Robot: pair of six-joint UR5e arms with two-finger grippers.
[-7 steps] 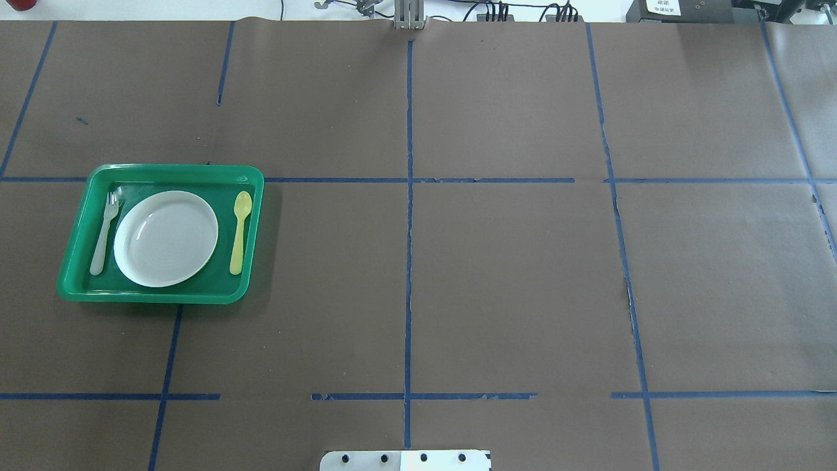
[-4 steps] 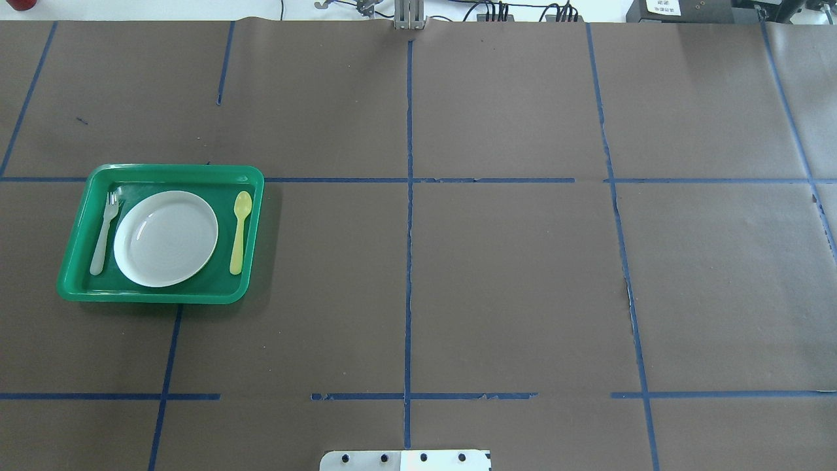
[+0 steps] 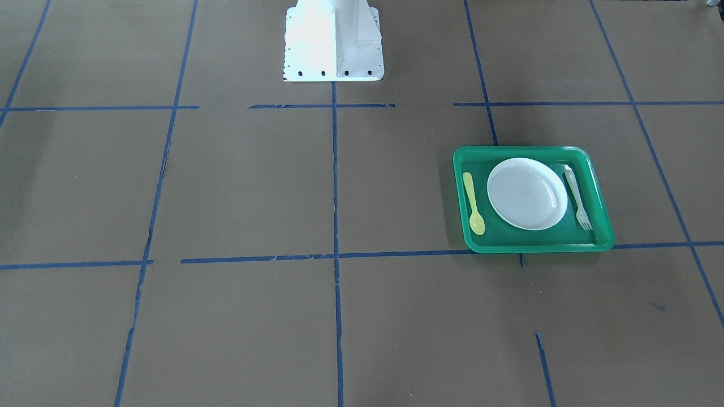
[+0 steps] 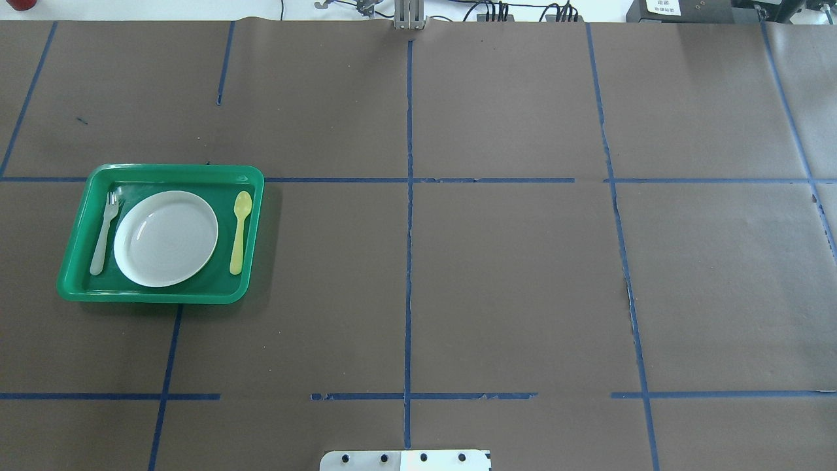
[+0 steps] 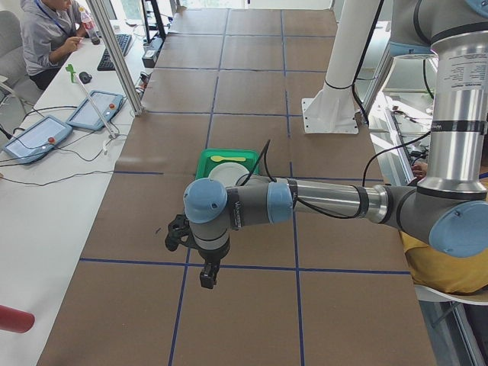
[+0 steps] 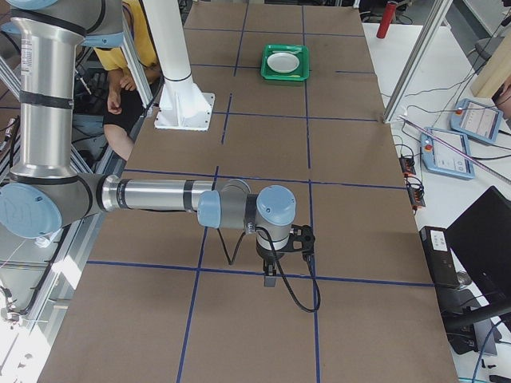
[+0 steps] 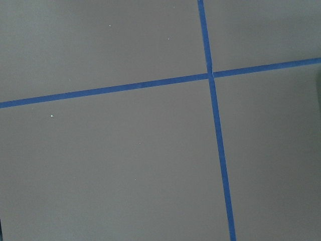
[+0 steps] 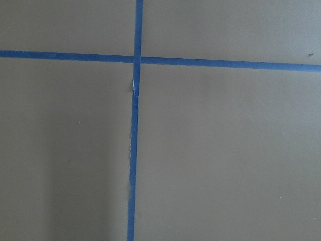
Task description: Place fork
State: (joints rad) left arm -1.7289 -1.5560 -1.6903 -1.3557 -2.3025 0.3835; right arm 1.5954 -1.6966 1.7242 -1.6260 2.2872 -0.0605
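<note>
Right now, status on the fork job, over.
Left gripper, right gripper: both hang clear of the green plastic tray, jaws unreadable. Pale translucent plastic fork lies in that tray beside round white plate. Nothing covering it.

- The table [image 4: 523, 275] is covered in brown paper, matt and mostly smooth, with faint creases.
- Blue tape lines [image 4: 409, 261] are laid over the paper; a dull sheen is seen on them, and their edges are frayed in places.
- The tray [image 4: 163, 168] appears as glossy green plastic.
- The plate [image 4: 165, 239] is smooth, white and glossy.
- The fork [image 4: 104, 234], at the plate's 9 o'clock in the overhead view, is seen as pale, slightly translucent plastic.
- The spoon [image 4: 239, 235], at 3 o'clock, is shown as yellow plastic.
- The left arm [image 5: 328, 200] is made of satin grey metal tubes with smooth blue caps.
</note>
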